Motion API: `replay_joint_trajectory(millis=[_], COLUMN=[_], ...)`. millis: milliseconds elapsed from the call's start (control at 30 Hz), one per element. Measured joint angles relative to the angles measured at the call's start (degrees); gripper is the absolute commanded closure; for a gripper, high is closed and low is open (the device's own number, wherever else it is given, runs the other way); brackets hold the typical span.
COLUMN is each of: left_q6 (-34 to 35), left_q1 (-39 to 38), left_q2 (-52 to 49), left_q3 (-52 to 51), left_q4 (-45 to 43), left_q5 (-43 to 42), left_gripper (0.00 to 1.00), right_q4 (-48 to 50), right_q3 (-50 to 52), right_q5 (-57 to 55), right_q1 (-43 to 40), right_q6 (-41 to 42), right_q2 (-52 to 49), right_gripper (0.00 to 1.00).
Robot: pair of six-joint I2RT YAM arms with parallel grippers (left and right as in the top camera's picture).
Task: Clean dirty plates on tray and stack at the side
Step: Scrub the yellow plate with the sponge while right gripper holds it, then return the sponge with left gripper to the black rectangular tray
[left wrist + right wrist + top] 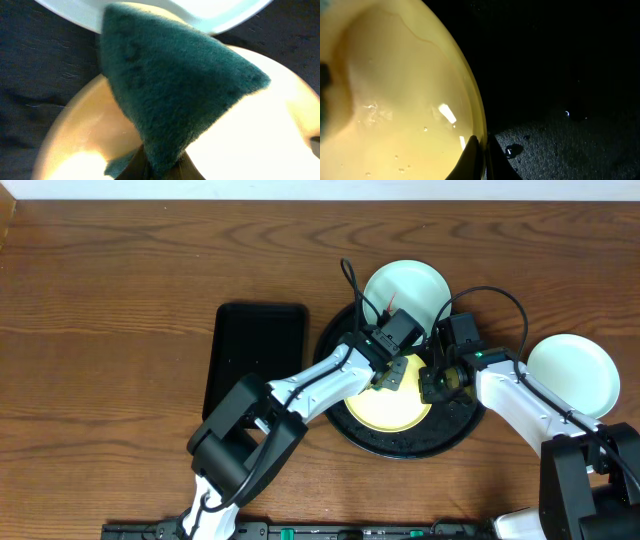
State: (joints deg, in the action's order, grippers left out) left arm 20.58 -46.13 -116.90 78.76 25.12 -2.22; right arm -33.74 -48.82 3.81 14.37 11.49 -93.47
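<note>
Green sponge [170, 85] sat on yellow plate [385, 412], black tray [400, 448], centre.
Left fingers [385, 378] clamped the sponge; right fingers [437, 383] pinched the plate's rim.

The tray [400, 448], large, round and glossy black with a raised rim, is sitting on the table right of centre. The pale yellow plate [390, 412] is lying face-up inside it, towards the front, its surface gleaming wet. Small water drops are sitting on the tray's floor beside it. The pale mint plate [405, 285] is resting face-up at the tray's far edge, overlapping the rim and showing a thin red streak. The light blue plate [572, 373] is lying face-up on the table, off the tray to its right.
</note>
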Motion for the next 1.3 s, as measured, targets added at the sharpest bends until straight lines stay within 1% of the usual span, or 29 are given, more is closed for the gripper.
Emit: replay_joint_trajectory(millis=[133,233,367,467,633,767,867,933,1000,1133,1167,1200,1233,1300], left_q6=[4.0,6.5,8.1,8.6,8.7,8.1,7.9,7.9,7.9,7.5,7.1,6.5,6.4,5.7], left_q1=[1.0,1.5,2.2,4.0,9.5,14.4,18.1,21.0,24.6,30.6,31.6,32.6,33.1,33.8], left_q2=[0.0,0.1,0.7,2.6,11.2,20.4,24.1,24.6,24.1,21.8,20.9,19.4,18.5,16.7], left_q3=[0.0,0.0,0.0,-0.2,-0.4,-0.4,-0.3,-0.5,-1.7,-7.4,-8.7,-10.2,-11.0,-12.2], left_q4=[0.3,2.9,7.3,10.6,16.9,24.4,28.9,29.6,28.4,23.4,22.1,21.0,20.6,20.5], left_q5=[-9.8,-17.5,-22.6,-23.0,-18.0,-8.0,0.4,4.3,6.5,6.2,5.6,4.7,4.2,3.2], left_gripper=[0.92,0.92,0.92,0.92,0.92,0.92,0.88,0.88,0.88,0.88,0.83,0.74,0.69,0.50], right_q4=[-0.1,-0.1,-0.1,-0.1,-0.1,-0.1,-0.1,-0.1,-0.1,-0.1,0.0,0.0,0.2,0.3], right_q3=[0.0,0.0,0.0,0.0,0.0,0.0,0.0,0.0,0.0,0.0,0.0,0.0,0.0,0.0], right_q5=[-0.3,-0.5,-0.6,-0.6,-0.6,-0.6,-0.6,-0.6,-0.6,-0.5,-0.3,-0.2,0.0,0.3], right_q1=[0.0,0.0,0.0,0.0,0.0,0.0,0.0,0.0,0.0,0.0,0.0,0.0,0.0,0.0], right_q6=[0.0,0.0,0.0,0.0,0.0,0.0,0.0,0.0,0.0,0.0,0.0,0.0,0.0,0.0], right_q2=[0.0,0.0,0.0,0.0,0.0,0.0,0.0,0.0,0.0,0.0,0.0,0.0,0.0,0.0], right_gripper=[0.99,0.99,0.99,0.99,0.99,0.99,0.99,0.99,0.99,0.99,0.99,0.99,0.99,0.99])
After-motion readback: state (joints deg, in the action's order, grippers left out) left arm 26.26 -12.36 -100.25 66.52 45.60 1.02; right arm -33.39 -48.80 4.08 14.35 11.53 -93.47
